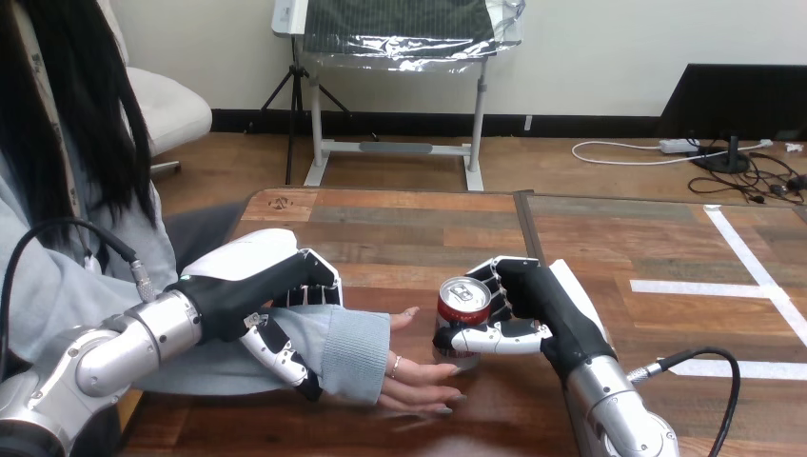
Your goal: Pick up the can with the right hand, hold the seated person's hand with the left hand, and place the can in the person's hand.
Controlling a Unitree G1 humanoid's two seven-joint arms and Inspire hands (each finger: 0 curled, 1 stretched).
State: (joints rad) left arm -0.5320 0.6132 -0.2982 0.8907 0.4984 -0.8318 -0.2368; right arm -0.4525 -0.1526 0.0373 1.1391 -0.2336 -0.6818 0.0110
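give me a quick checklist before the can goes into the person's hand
1. Right hand grips the can: ok, fingers and thumb are curled round it.
2. Can upright: ok, its top faces up.
3. Left hand holds the person's wrist: ok, fingers reach down behind the sleeve and the thumb lies across its near side.
4. Person's hand ready: ok, it is open, fingers straight, and holds nothing.
5. Can in the person's hand: not ok, it stands beside the fingertips and is not yet on the palm.
6. Can lifted off the table: cannot tell.
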